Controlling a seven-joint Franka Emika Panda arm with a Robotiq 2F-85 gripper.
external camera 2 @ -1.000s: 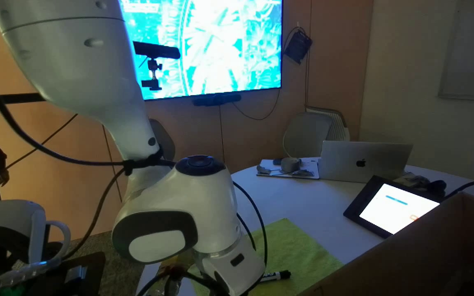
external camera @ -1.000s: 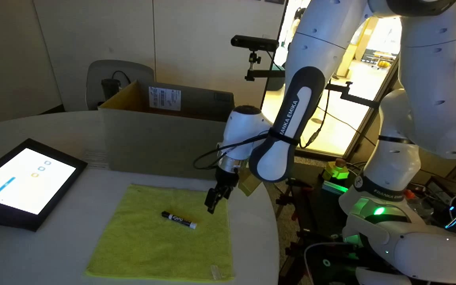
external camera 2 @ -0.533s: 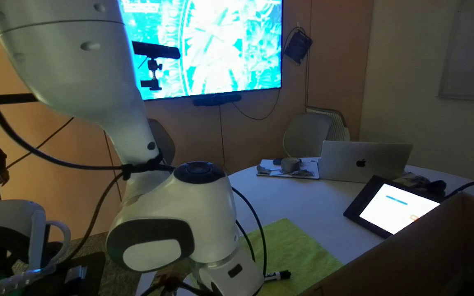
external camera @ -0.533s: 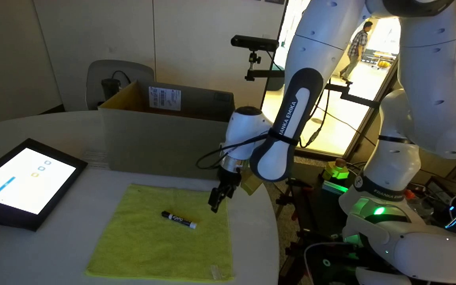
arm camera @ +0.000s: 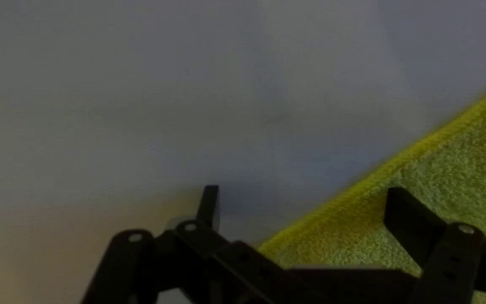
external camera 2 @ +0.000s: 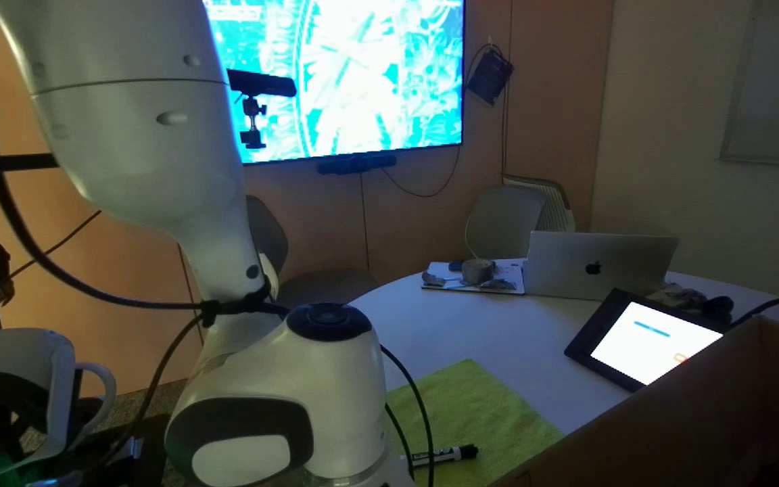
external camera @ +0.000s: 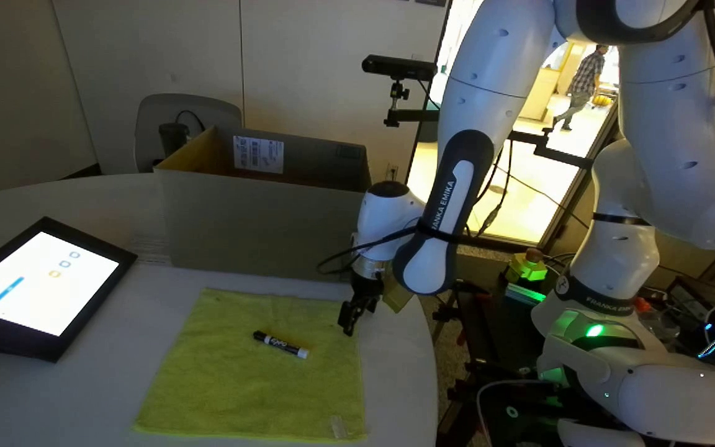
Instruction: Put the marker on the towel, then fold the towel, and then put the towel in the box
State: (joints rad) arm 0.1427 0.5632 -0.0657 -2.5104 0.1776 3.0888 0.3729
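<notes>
The yellow-green towel (external camera: 233,385) lies flat and unfolded on the white table. It also shows in an exterior view (external camera 2: 491,412). The black and white marker (external camera: 280,345) lies on the towel near its middle, partly behind a cable in an exterior view (external camera 2: 454,454). The brown cardboard box (external camera: 258,230) stands open behind the towel. My gripper (external camera: 346,328) is low over the towel's edge on the robot's side. In the wrist view my gripper (arm camera: 303,191) is open and empty, with the towel's edge running diagonally between its fingers; one finger (arm camera: 411,223) is over the cloth, one over the table.
A tablet (external camera: 41,279) with a bright screen stands on the table to the left of the towel in an exterior view. A laptop (external camera 2: 599,266) and a white board with a tape roll (external camera 2: 477,271) are farther off. The table's edge (external camera: 433,366) is close to the towel.
My gripper has moved toward the robot's side, from above the towel to its edge, and the arm has come lower. The towel, marker and box have not moved.
</notes>
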